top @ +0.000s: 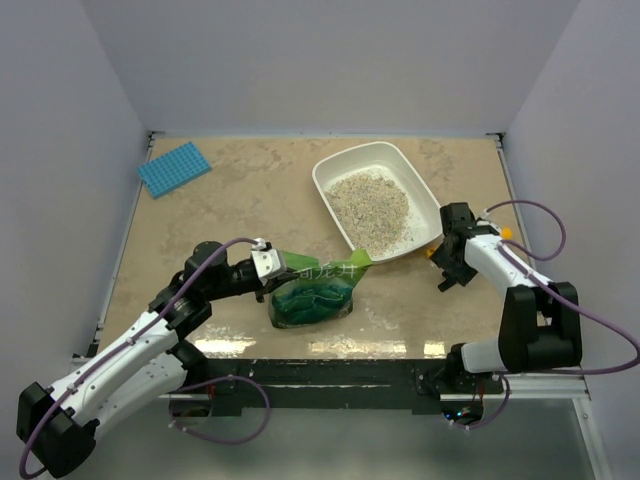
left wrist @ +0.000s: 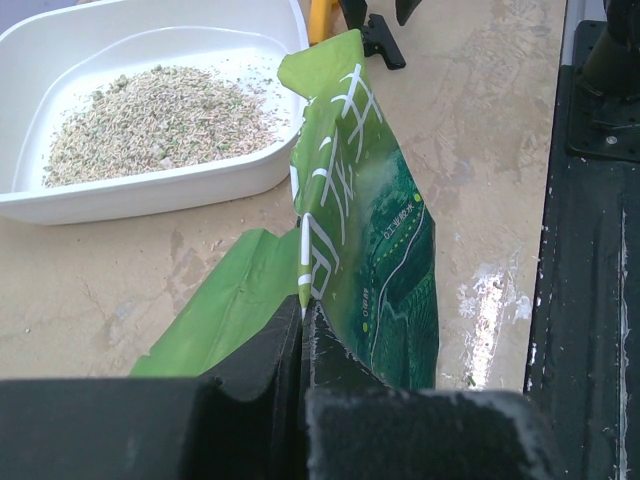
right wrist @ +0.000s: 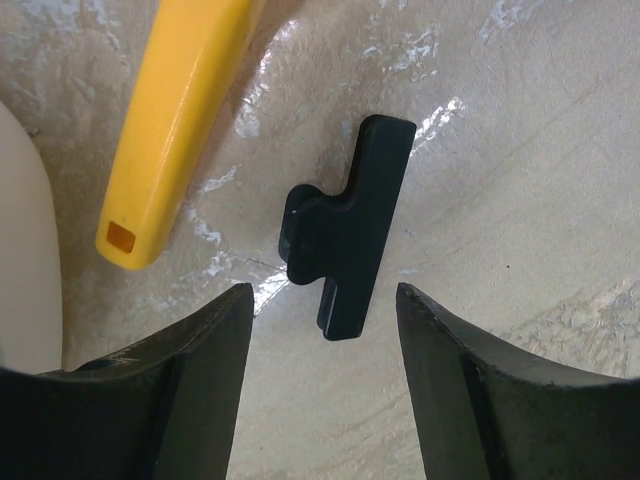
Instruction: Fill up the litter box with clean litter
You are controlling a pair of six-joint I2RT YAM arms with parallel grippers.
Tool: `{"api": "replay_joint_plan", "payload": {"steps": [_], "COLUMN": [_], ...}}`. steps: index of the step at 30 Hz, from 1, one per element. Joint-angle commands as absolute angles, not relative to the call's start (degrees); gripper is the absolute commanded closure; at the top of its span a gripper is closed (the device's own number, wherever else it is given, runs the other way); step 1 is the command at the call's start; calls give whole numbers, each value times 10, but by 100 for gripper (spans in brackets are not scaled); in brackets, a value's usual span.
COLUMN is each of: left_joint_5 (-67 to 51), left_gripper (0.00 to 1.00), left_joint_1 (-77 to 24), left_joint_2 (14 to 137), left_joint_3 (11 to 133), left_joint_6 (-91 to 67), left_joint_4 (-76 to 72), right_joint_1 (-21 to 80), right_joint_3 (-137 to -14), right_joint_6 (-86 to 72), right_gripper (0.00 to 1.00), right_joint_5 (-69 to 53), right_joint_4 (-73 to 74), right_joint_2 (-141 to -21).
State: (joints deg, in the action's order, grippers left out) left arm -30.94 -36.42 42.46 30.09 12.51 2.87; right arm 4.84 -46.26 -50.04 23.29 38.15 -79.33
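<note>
Between the fingers of your left pincer (left wrist: 303, 320) the top edge of the green bag (left wrist: 370, 230) is clamped, jaws fully closed on the foil. The bag rises ahead of that pincer, its base on the worktop (right wrist: 520, 200). Beyond the bag and off to the pincer's left sits the litter box (left wrist: 150, 195), with litter (left wrist: 160, 120) spread in a low heap over its floor. The bag's tip reaches toward the box's near corner, though you cannot tell whether it touches. Your right pincer (right wrist: 325, 300) stands open and holds nothing. It hangs directly over a black clip (right wrist: 345, 240) lying flat on the worktop, slightly ahead of the fingertips. A yellow scoop handle (right wrist: 180, 120) lies to the pincer's left, apart from the clip. With a fair layer already in the box, the pouring looks about finished, and the step in hand seems to be fetching the clip. For that, turn the right wrist to square the jaws across the clip, descend without nudging the scoop, and keep the left grip firm so the bag does not slump.
</note>
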Motion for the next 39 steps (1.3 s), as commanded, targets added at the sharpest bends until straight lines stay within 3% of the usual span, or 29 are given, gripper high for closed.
{"api": "replay_joint_plan", "payload": {"steps": [1, 12, 22, 26, 29, 32, 33, 39], "left_joint_5": [-295, -295, -296, -296, -295, -295, -294, -283], "left_gripper": [100, 100, 100, 100, 100, 100, 100, 100], "left_joint_1": [-367, -370, -371, -371, -372, -373, -373, -373], "left_joint_2": [416, 419, 424, 423, 423, 424, 424, 422], "left_joint_3": [315, 316, 316, 316, 316, 317, 316, 316], "left_joint_6": [122, 124, 125, 124, 125, 125, 125, 127], "left_joint_4": [-19, -17, -15, -15, -15, -15, -14, -13], "right_joint_1": [47, 45, 41, 40, 40, 40, 40, 40], "right_joint_3": [-468, -492, -495, -492, -491, -491, -491, -494], "right_joint_6": [-527, -527, -526, -525, -525, -523, -521, -515], "right_gripper": [38, 43, 58, 59, 67, 85, 100, 100], "right_joint_5": [267, 295, 306, 301, 299, 299, 298, 299], "right_joint_4": [365, 366, 363, 358, 355, 352, 352, 359], "right_joint_2": [-812, -849, -862, -871, -877, -878, -878, -861]}}
